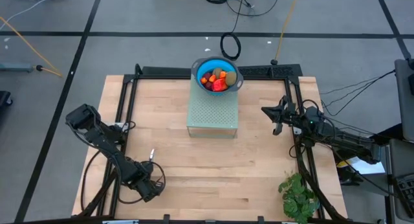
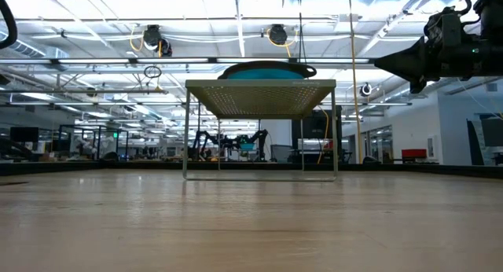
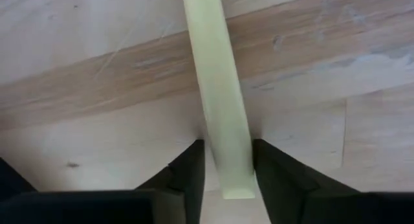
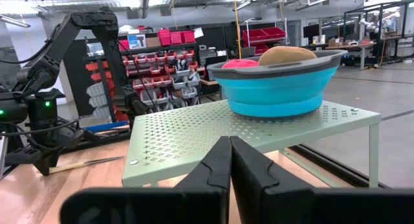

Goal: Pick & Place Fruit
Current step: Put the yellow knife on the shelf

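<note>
Left gripper (image 3: 225, 175) is hovering low at the table's (image 1: 259, 166) near-left area, fingers (image 3: 187, 179) narrowing around the slim yellow knife handle (image 3: 217, 88) (contact looks close, can't confirm a firm grip). Right gripper (image 4: 229, 160) is waiting at the right side, fingers pressed together, empty. Fruit (image 1: 217, 79) is sitting piled in the blue bowl (image 1: 197, 67) on the perforated green rack (image 1: 212, 114). Judging by looks, the pieces are small, light, round and prone to rolling; each wants pinching across its middle, gently.

no readable text, label or number anywhere; distant shelf bins perhaps labelled, too small
</note>
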